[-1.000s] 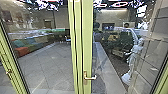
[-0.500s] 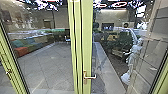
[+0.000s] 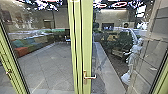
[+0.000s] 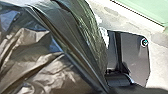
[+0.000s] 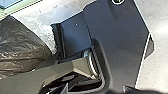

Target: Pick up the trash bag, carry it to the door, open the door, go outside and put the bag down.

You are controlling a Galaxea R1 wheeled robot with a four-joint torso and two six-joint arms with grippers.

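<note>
Whether either gripper is clenched or released, I cannot tell. The dark trash bag [image 4: 50, 57] bulges beside the robot's base, long folds running slantwise, its overall axis unclear; ahead stands a green-framed glass door [image 3: 87, 50].

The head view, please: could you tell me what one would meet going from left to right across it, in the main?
Orange seat → green door post with its handle → white statue → green frame at the right edge.
</note>
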